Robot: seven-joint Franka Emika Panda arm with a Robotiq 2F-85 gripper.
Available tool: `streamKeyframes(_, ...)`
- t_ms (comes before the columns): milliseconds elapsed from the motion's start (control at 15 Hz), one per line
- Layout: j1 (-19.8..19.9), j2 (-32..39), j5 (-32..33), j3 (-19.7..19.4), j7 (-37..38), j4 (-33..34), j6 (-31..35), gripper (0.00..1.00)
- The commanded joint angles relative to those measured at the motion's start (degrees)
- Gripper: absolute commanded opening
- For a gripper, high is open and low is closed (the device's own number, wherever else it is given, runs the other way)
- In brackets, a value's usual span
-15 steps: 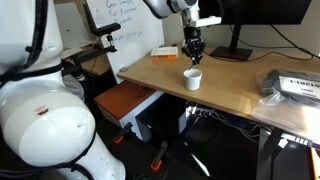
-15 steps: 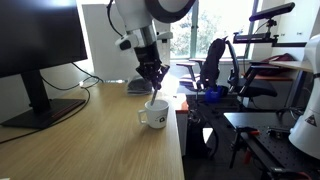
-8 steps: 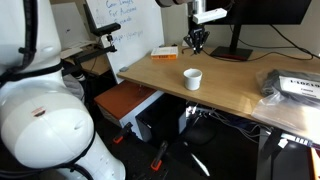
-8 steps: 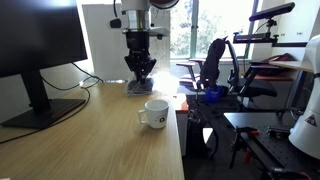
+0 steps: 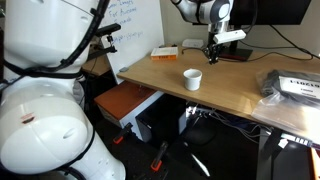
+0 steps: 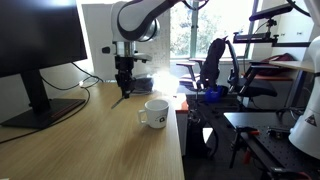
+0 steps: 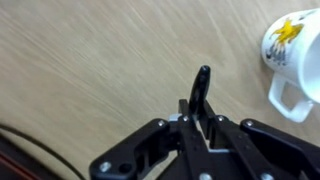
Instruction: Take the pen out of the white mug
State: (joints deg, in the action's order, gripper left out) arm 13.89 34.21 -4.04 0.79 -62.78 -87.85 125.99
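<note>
The white mug (image 5: 192,78) stands on the wooden desk (image 5: 230,95); it also shows in an exterior view (image 6: 155,113) and at the top right of the wrist view (image 7: 293,45), with a yellow print on its side. No pen shows in it. My gripper (image 7: 200,112) is shut on the dark pen (image 7: 202,85), which sticks out past the fingertips. In the exterior views the gripper (image 5: 212,50) (image 6: 122,88) hangs low over the desk, off to the side of the mug, toward the monitor, with the pen (image 6: 120,97) pointing down.
A black monitor on a stand with a flat base (image 6: 45,112) (image 5: 232,55) is close to the gripper. An orange-and-white box (image 5: 165,52) lies at the desk's far corner. A packet (image 5: 295,85) lies at the other end. Cables (image 6: 88,80) run near the monitor.
The gripper, shut on the pen, rose out of the mug, then moved sideways away from it toward the monitor and came down low over the desk.
</note>
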Motion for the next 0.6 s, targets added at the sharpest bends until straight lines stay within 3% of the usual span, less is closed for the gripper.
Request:
streamKeyframes(0,3.9,7.4,-5.0,3.4,-2.8,10.7,-2.7,0.04)
streamKeyframes(67,4.4,9.1,-5.6,3.9,-2.9,13.1,-3.3,0.04)
streamKeyframes(133,4.2,10.3,-5.1,3.7,-1.6,14.8,-3.4,0.40)
streamKeyframes(200,4.3,11.2,-4.3,3.7,-2.0,16.3,-4.6,0.40)
streamKeyframes(533,0.5,7.9,2.8,1.1,2.0,14.8,-9.5,0.78)
